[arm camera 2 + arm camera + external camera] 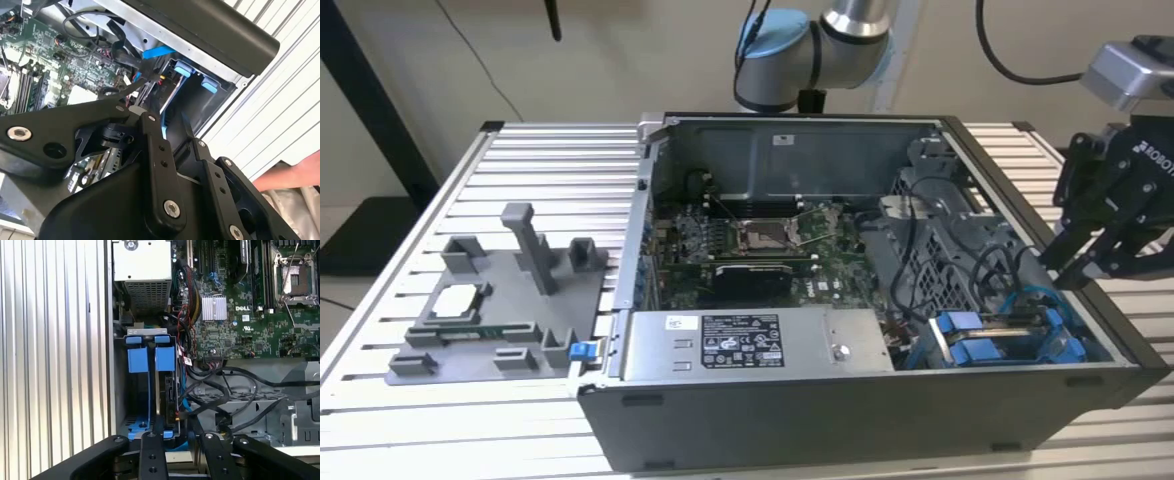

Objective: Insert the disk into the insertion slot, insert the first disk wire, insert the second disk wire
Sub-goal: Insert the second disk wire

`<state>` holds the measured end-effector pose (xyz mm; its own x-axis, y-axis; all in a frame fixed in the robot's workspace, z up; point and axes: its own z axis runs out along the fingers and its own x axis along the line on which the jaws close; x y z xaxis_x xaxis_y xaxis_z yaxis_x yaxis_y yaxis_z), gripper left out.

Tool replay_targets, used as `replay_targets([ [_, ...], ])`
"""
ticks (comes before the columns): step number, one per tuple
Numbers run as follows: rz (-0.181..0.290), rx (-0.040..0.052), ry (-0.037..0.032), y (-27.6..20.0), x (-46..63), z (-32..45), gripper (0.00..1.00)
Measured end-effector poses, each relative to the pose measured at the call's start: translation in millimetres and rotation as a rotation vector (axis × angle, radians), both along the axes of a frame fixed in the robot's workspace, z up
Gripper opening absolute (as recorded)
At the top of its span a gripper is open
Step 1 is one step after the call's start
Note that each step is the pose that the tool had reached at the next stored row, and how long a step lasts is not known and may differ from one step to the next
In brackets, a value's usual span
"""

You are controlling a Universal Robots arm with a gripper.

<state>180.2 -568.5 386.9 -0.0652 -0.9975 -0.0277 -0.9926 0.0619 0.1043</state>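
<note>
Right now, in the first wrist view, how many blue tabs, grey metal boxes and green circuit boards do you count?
Blue tabs: 2
Grey metal box: 1
Green circuit board: 1
Total: 4

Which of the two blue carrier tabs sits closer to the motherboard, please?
The tab beside the red wires; the other tab sits nearer the case wall.
</note>
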Motion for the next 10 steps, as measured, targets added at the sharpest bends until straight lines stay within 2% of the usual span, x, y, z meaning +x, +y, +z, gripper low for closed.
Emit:
replay_targets([
  [5, 0.0, 0.0001, 0.0075, 0.7, 9.2, -0.1, 1.0],
  [10, 0.0, 0.0001, 0.0229, 0.8, 19.6, -0.1, 1.0],
])
